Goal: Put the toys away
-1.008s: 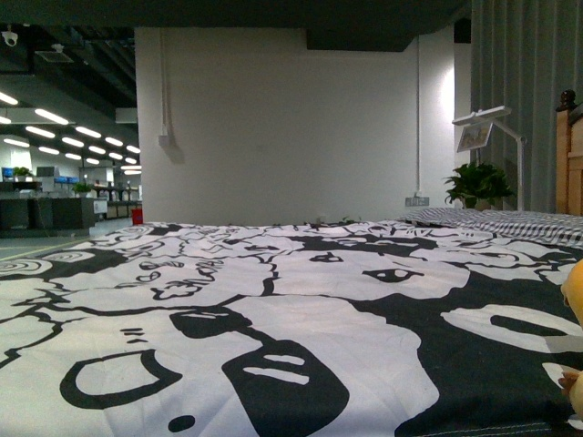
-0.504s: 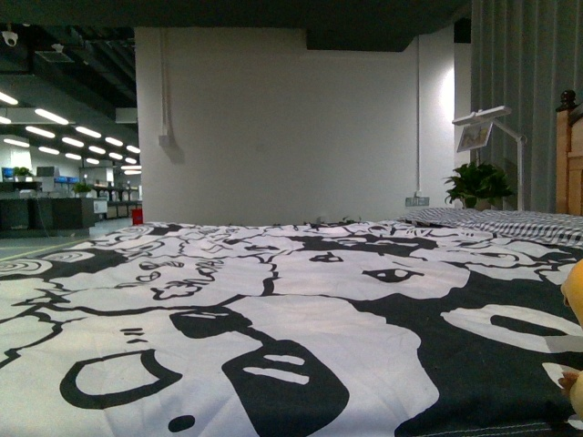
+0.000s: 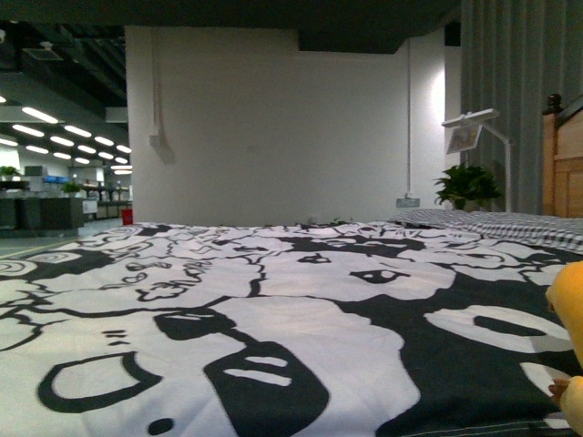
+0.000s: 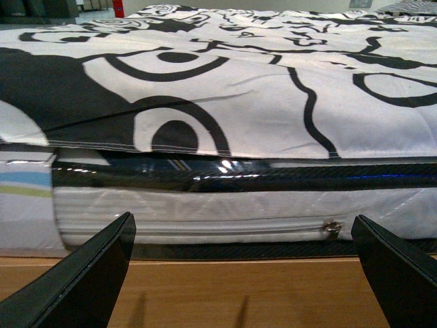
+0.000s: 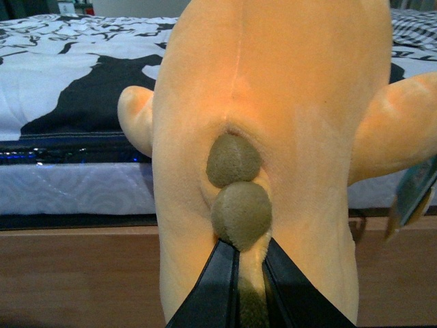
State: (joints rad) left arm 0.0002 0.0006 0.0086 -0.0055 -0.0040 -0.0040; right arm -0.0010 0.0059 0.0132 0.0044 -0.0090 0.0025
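An orange-yellow plush toy (image 5: 273, 102) fills the right wrist view, hanging in front of the bed's side. My right gripper (image 5: 244, 263) is shut on the toy, its black fingers pinching the fabric just below two olive-tan bumps (image 5: 239, 198). In the front view only a yellow sliver of the plush toy (image 3: 569, 309) shows at the right edge, above the bedspread. My left gripper (image 4: 246, 260) is open, its black fingers (image 4: 89, 273) spread wide with nothing between them, facing the mattress side (image 4: 205, 212).
A bed with a black-and-white patterned bedspread (image 3: 273, 309) spreads across the front view. Its wooden frame (image 4: 239, 294) runs below the mattress. A checked cloth (image 3: 510, 223), a wooden headboard (image 3: 560, 164), a potted plant (image 3: 466, 187) and a lamp (image 3: 474, 127) stand at the far right.
The front view has shifted a little: the scene slid left and the plush toy shows larger at the right edge.
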